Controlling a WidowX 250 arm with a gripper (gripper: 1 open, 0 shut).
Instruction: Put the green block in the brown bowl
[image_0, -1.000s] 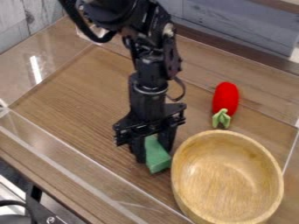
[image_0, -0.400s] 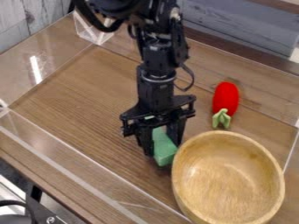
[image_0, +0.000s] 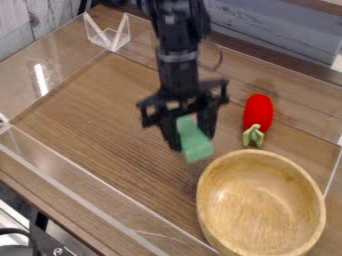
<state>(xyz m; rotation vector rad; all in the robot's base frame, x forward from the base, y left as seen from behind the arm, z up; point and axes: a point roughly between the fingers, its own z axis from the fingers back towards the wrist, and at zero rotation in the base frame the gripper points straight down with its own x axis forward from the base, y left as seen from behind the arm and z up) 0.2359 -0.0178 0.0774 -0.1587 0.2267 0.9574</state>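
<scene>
The green block (image_0: 194, 141) hangs tilted above the wooden table, just left of and above the brown bowl's rim. My gripper (image_0: 183, 119) is shut on the block's upper end, with its dark fingers (image_0: 151, 111) on either side. The brown bowl (image_0: 303, 182), a wide shallow dish of light wood with nothing in it, sits on the table at the front right. The lower end of the block sticks out below the fingers and touches nothing.
A red pepper toy with a green stem (image_0: 257, 112) lies behind the bowl, to the right of the gripper. A clear plastic wall (image_0: 80, 165) runs along the front left of the table. A small clear stand (image_0: 107, 31) sits at the back left.
The gripper has risen from the table with the green block in it and shifted slightly right, toward the bowl. The block no longer rests on the wood.
</scene>
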